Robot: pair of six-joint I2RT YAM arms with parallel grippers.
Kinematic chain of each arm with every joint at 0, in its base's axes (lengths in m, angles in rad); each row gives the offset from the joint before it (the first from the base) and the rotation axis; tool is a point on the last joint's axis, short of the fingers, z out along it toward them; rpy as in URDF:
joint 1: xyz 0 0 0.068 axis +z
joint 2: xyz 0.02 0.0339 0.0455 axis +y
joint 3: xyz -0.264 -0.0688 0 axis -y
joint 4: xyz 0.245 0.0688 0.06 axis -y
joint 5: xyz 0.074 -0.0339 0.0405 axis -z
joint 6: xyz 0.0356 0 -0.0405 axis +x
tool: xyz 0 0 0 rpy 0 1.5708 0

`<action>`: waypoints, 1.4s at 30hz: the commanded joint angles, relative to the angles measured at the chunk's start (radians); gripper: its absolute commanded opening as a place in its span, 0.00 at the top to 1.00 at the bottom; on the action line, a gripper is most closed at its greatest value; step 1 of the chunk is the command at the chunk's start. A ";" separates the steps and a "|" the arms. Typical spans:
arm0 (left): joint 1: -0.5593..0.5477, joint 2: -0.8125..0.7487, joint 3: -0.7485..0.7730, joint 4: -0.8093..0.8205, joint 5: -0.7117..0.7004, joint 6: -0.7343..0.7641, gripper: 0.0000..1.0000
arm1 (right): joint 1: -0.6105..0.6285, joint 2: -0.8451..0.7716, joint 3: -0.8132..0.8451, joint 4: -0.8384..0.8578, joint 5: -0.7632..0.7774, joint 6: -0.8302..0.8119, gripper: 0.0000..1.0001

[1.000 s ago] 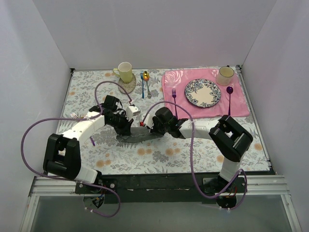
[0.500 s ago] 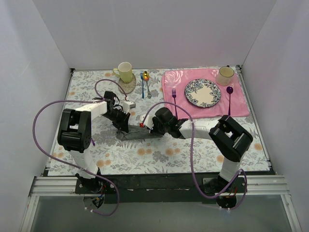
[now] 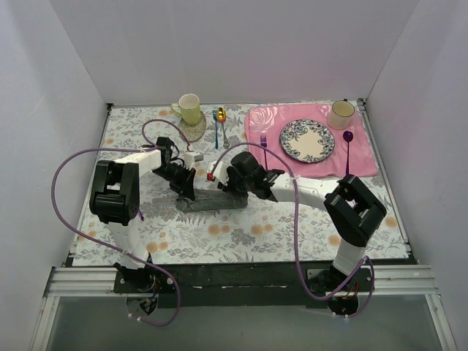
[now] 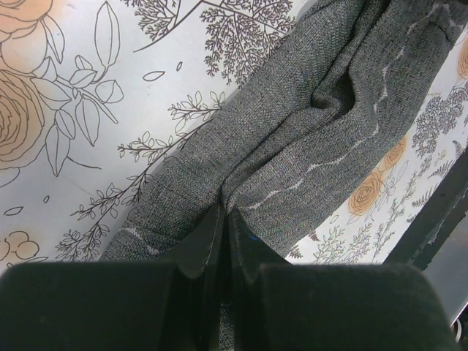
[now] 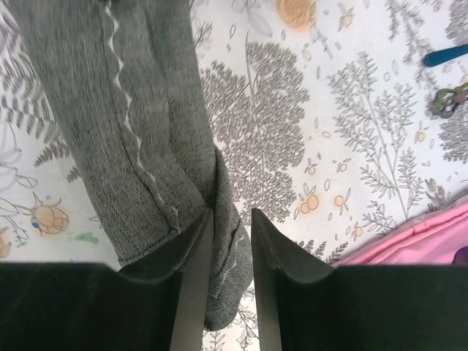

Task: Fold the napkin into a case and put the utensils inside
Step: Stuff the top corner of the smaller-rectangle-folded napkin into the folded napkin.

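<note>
grey napkin [image 3: 212, 199] pinched in left gripper [image 4: 223, 216], right gripper [image 5: 231, 219] parted astride it

Bright even overhead light, faint shadows on the white floral tablecloth [image 3: 241, 238], dark grey woven napkin [image 4: 314, 139] crisp close up, black gripper fingers [image 5: 191, 274] slightly blurred.

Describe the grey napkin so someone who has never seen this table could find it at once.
On the floral tablecloth, look mid-table, left of the pink placemat, between the left gripper and right gripper. The napkin lies there bunched into a strip: the only plain dark grey cloth, with pale wavy stitching.
</note>
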 commanded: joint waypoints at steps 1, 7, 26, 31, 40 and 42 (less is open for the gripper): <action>-0.017 0.062 -0.017 0.008 -0.078 0.034 1.00 | -0.013 -0.043 0.097 -0.060 -0.050 0.102 0.63; -0.019 0.065 0.006 -0.014 -0.078 0.037 1.00 | -0.033 -0.007 0.183 -0.080 -0.189 0.208 0.52; -0.017 0.087 0.048 -0.055 -0.058 0.033 1.00 | 0.034 0.142 0.162 -0.017 -0.199 0.262 0.76; -0.016 0.070 0.045 -0.067 -0.045 0.031 1.00 | 0.025 0.191 0.171 -0.012 -0.123 0.270 0.79; -0.002 0.019 0.006 -0.148 0.075 0.043 0.78 | 0.005 0.230 0.170 -0.085 -0.115 0.236 0.82; 0.010 -0.037 0.006 -0.152 0.136 0.038 0.73 | 0.005 0.228 0.160 -0.081 -0.121 0.222 0.82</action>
